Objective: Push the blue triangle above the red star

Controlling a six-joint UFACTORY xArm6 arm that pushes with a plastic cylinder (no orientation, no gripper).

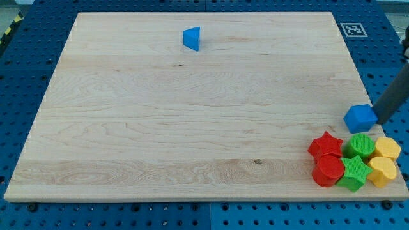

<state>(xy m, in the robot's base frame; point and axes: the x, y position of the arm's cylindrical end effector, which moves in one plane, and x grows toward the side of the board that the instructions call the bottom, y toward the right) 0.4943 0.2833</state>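
The blue triangle [192, 38] lies near the view's top, a little left of centre. The red star [326, 145] sits at the view's bottom right, in a cluster of blocks. My rod comes in from the right edge, and my tip [379, 119] rests just right of a blue cube [360, 118], touching or almost touching it. The tip is far from the blue triangle and up and to the right of the red star.
The cluster at the bottom right holds a red cylinder [329, 170], a green cylinder [361, 146], a green star [354, 174] and two yellow blocks [387, 148] [383, 171]. A fiducial tag [352, 29] marks the board's top right corner.
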